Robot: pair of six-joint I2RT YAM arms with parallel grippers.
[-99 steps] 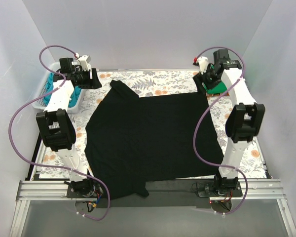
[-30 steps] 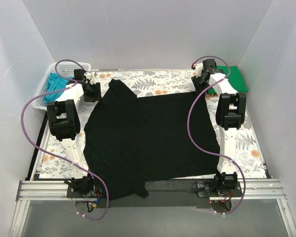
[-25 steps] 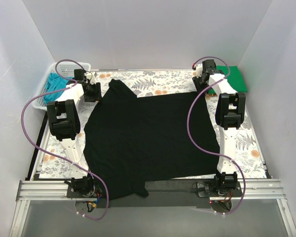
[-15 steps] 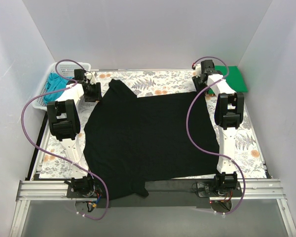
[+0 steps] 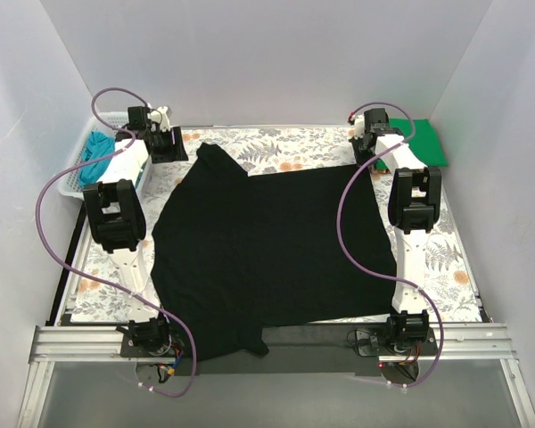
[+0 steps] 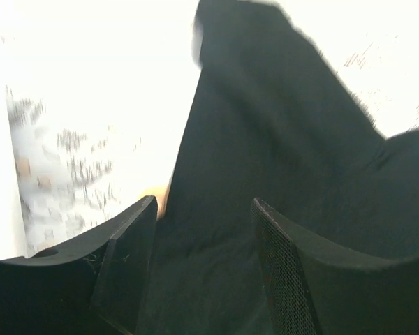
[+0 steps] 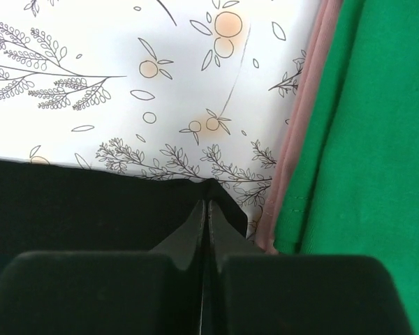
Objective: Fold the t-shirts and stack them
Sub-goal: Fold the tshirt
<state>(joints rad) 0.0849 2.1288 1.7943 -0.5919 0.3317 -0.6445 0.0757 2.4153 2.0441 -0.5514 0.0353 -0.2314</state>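
Note:
A large black t-shirt (image 5: 267, 250) lies spread flat over the flowered table. My right gripper (image 5: 367, 147) sits low at its far right corner. In the right wrist view, that gripper (image 7: 207, 204) is shut, pinching the edge of the black shirt (image 7: 70, 202). A folded green t-shirt (image 5: 419, 143) lies just right of it, also in the right wrist view (image 7: 377, 139). My left gripper (image 5: 167, 143) hovers at the far left, by the shirt's sleeve. In the blurred left wrist view, that gripper (image 6: 204, 206) is open above black cloth (image 6: 279, 139). A teal t-shirt (image 5: 96, 152) lies in the basket.
A white mesh basket (image 5: 76, 174) stands at the far left edge beside the left arm. A pink strip (image 7: 300, 139) runs along the green shirt's edge. White walls close in the table on three sides. A metal rail (image 5: 276, 343) runs along the near edge.
My right gripper has shut on the black shirt's far right corner. My left gripper has moved lower, its jaws a little narrower.

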